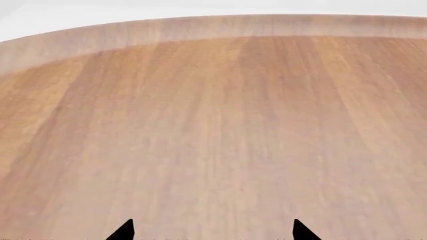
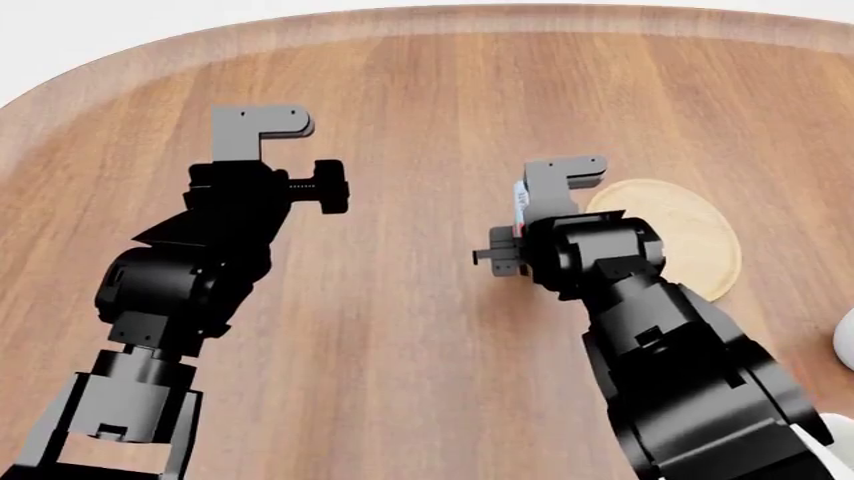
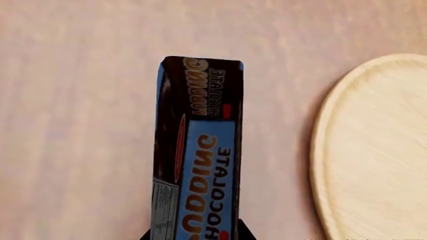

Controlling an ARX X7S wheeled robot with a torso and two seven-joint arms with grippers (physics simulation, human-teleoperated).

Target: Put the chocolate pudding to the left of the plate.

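Note:
The chocolate pudding (image 3: 200,150) is a blue and white carton with dark brown edges, standing on its narrow edge between my right gripper's (image 3: 195,236) fingers. That gripper is shut on it. In the head view the carton (image 2: 519,203) shows only as a sliver behind the right gripper (image 2: 527,230), just left of the light-tan plate (image 2: 687,235). The plate's rim (image 3: 333,150) lies a small gap from the carton. I cannot tell whether the carton touches the table. My left gripper (image 1: 213,232) is open and empty over bare wood; in the head view it (image 2: 267,185) is at the left.
The wooden table's raised rim (image 2: 400,20) curves along the far side and also shows in the left wrist view (image 1: 220,27). A white object (image 2: 845,335) is cut off at the right edge, near the plate.

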